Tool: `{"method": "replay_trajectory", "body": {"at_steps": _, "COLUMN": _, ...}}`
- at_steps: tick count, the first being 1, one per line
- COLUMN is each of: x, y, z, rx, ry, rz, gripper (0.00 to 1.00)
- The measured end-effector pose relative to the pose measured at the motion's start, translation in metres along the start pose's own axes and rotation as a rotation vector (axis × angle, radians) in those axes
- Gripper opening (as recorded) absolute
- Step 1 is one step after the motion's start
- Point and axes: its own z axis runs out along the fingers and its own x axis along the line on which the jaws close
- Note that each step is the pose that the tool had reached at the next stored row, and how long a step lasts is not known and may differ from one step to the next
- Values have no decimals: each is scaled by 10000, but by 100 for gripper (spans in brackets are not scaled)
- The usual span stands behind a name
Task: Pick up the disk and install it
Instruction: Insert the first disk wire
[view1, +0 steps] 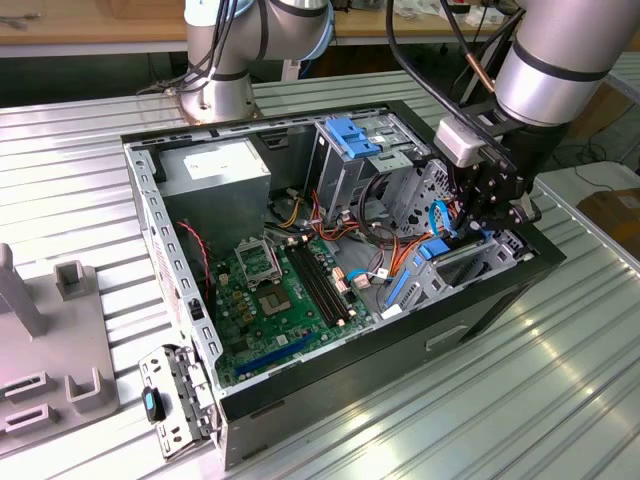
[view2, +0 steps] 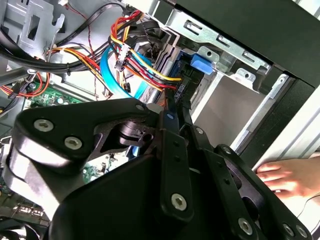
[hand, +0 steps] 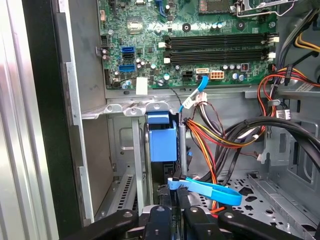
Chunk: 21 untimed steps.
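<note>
Inside the open computer case, the claw reaches down beside the disk.

Robotics lab, slatted metal bench, opened computer case

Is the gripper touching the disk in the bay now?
Cannot tell. In the first wrist view the gripper reaches the blue-framed disk, but its black links hide any contact.

The disk stands on its edge inside the lower bay of the open computer case, near the case's front corner. In the first wrist view its bright blue plastic carrier rail faces the camera, between grey metal walls. In the exterior view its blue rail shows beside the cables.
</note>
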Motion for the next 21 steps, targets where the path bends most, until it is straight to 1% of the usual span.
{"method": "replay_trajectory", "body": {"at_steps": 3, "x": -1, "y": 1, "z": 0, "rx": 0, "ry": 1, "rz": 19, "gripper": 16}}
{"method": "replay_trajectory", "body": {"at_steps": 6, "x": -13, "y": 15, "z": -2, "rx": -1, "ry": 24, "rz": 185, "gripper": 16}}
{"method": "replay_trajectory", "body": {"at_steps": 9, "x": -18, "y": 18, "z": -2, "rx": -2, "ry": 33, "rz": 253, "gripper": 16}}
{"method": "replay_trajectory", "body": {"at_steps": 18, "x": -19, "y": 19, "z": -2, "rx": -18, "ry": 35, "rz": 256, "gripper": 16}}
{"method": "replay_trajectory", "body": {"at_steps": 19, "x": -19, "y": 19, "z": -1, "rx": -84, "ry": 37, "rz": 254, "gripper": 16}}
{"method": "replay_trajectory", "body": {"at_steps": 21, "x": -19, "y": 19, "z": -1, "rx": -91, "ry": 39, "rz": 255, "gripper": 16}}
